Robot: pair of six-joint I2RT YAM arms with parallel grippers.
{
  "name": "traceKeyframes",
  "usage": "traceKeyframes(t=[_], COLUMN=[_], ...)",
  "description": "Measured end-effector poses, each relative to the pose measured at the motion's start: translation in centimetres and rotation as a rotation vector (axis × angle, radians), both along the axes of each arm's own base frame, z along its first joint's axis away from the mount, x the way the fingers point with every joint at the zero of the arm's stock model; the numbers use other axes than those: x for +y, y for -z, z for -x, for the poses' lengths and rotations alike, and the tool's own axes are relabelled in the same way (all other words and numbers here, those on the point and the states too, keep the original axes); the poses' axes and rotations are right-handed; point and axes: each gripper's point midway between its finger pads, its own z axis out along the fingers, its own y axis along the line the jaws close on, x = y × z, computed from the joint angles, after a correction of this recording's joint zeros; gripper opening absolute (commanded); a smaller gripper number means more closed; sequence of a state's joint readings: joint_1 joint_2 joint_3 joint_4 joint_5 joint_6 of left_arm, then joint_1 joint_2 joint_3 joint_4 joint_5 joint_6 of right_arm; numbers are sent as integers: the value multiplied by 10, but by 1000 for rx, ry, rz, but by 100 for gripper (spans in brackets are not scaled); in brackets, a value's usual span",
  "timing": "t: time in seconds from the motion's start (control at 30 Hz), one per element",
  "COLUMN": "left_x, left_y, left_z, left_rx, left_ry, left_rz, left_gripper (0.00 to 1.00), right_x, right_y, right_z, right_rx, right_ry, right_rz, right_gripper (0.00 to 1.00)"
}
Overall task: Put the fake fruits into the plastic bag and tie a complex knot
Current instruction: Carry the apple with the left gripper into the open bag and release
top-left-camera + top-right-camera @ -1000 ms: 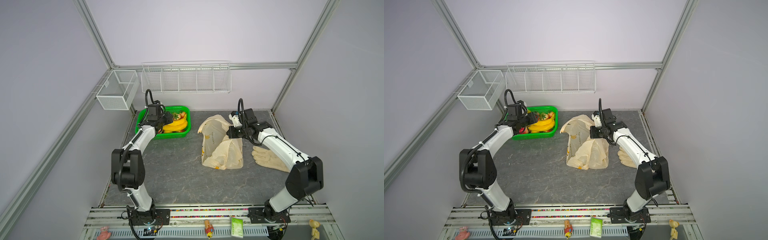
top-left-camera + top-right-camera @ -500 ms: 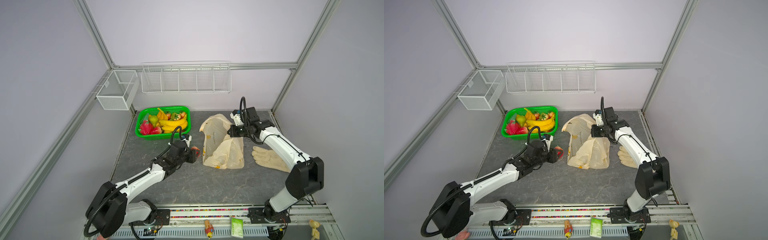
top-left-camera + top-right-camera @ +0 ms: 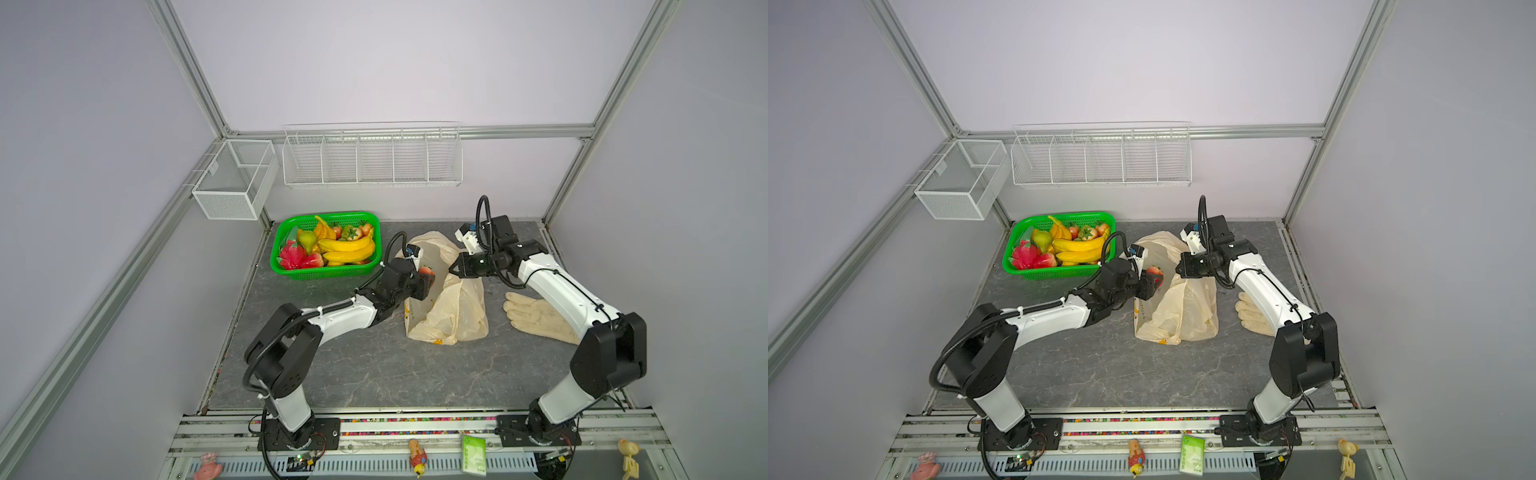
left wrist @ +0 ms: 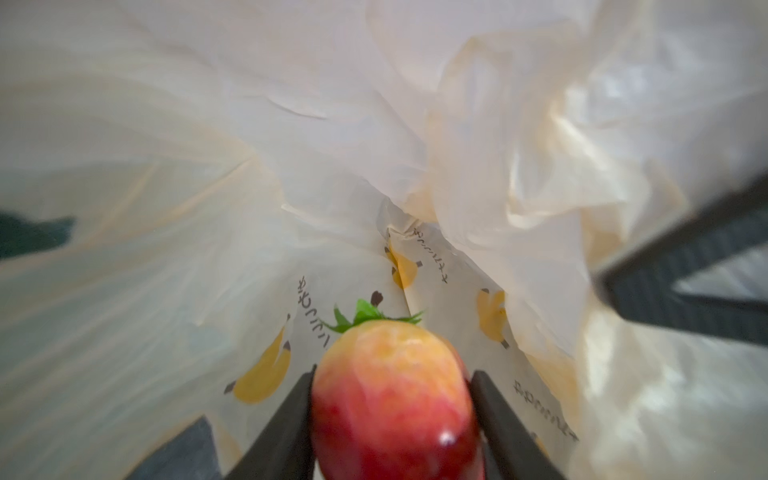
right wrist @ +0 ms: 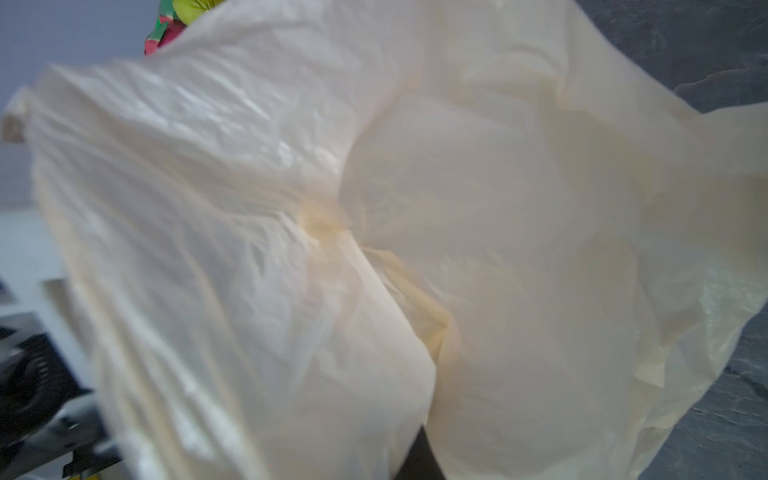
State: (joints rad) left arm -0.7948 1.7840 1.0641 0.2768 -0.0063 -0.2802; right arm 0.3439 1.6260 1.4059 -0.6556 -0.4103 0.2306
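Red plastic tomato (image 4: 392,399) at cream plastic bag's (image 3: 457,316) mouth.
Left gripper (image 4: 392,372) grasps it; right gripper (image 3: 455,268) clamps bag rim.

Both top views: bright, even, diffuse light from above; sharp throughout; only faint, soft shadows on the table (image 3: 374,374) beneath the arms (image 3: 340,316). Left wrist view: tomato (image 4: 392,395) close, soft-focused, one small glare spot; printed plastic bag (image 4: 353,270) sharp at centre, smeared toward the edges. Right wrist view: bag washed pale, blurred across the whole frame.
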Motion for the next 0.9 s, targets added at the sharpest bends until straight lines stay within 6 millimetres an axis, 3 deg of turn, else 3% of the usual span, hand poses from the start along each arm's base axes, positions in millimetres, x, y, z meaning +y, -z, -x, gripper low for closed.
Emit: traceKeyframes(t=[0.2,0.33,0.63,0.8,0.9], left_x=[-21,-35,-41,-34,-28], left_y=[52,65,60,50,39], left_z=[-1,0,-1,8,16], left_rx=[51,73,71,62,50], left_ry=[7,9,17,36,55], left_rz=[-7,38,85,76,73], left_gripper=[56,64,90,100,99], right_x=[11,15,10,-2,-9], right_y=[-5,-4,0,-6,-9], right_z=[-2,-3,-5,-7,-7], right_rx=[10,17,21,-12,-31], right_ry=[3,11,33,60,76], right_rz=[-92,-127,-123,-99,-79], right_gripper=[6,6,6,6,6])
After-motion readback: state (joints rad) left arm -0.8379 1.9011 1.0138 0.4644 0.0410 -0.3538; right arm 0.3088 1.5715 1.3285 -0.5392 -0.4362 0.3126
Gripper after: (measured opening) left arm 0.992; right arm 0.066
